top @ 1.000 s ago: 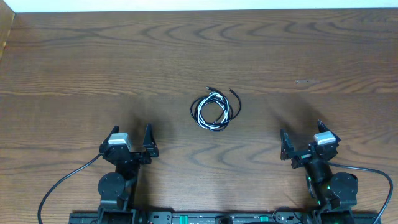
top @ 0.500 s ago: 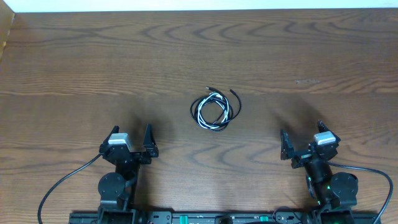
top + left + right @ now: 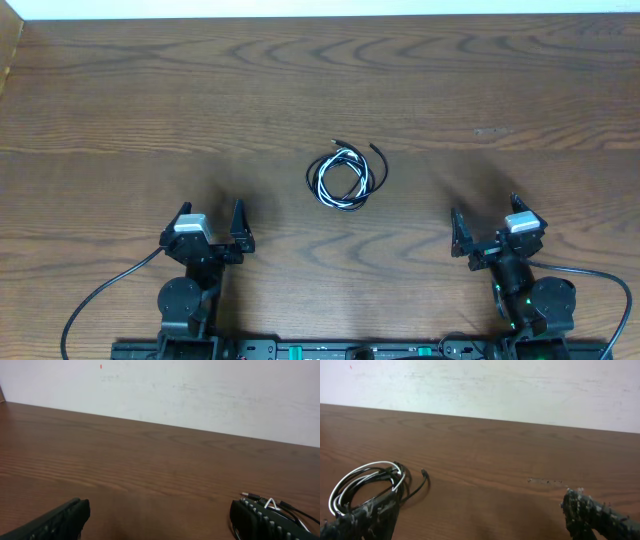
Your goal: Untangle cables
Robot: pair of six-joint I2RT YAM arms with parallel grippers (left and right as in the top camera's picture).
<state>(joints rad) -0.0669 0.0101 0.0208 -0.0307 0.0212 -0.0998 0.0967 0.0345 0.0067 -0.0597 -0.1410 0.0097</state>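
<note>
At the middle of the table (image 3: 120,100), the cables (image 3: 343,178) lie in 1 small roundish coil, ahead of and between the left gripper (image 3: 211,212) and right gripper (image 3: 484,210), both spread wide, empty, well apart from it, neither clearly nearer.

No visible change: cables (image 3: 321,181), left hand (image 3: 210,215), right hand (image 3: 485,218) exactly where before.

Left wrist view: a finger (image 3: 265,524) of the left gripper (image 3: 159,510) hides most of the cables (image 3: 270,502). Right wrist view: a finger (image 3: 367,516) of the right gripper (image 3: 479,505) covers their near side. Overhead, their crossings are too small to resolve.
</note>
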